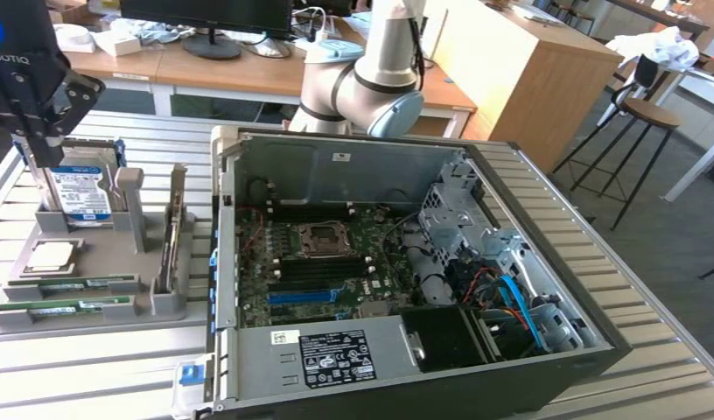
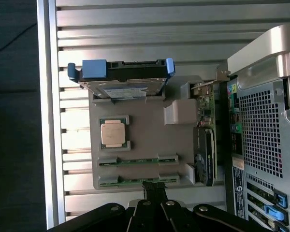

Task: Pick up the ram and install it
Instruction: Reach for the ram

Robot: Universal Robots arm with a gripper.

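Two ram sticks, thin green boards, lie in slots at the front of the grey parts tray (image 1: pixel 88 322): one ram stick (image 1: pixel 83 282) behind the other ram stick (image 1: pixel 66 304). In the wrist view they appear as ram stick (image 2: pixel 137 161) and ram stick (image 2: pixel 135 180). My black gripper (image 1: pixel 39 150) hangs high above the tray at the exterior view's left, in line with the hard drive. Its fingers are shut with nothing between them. In the wrist view the gripper (image 2: pixel 152 187) points down close to the nearer stick, well above it.
The tray also holds a hard drive (image 1: pixel 83 192) standing upright, a processor chip (image 1: pixel 52 255) and an upright card (image 1: pixel 171 236). To the exterior view's right stands the open computer case (image 1: pixel 544 227) with its motherboard (image 1: pixel 322 262) and black and blue memory slots (image 1: pixel 304 282).
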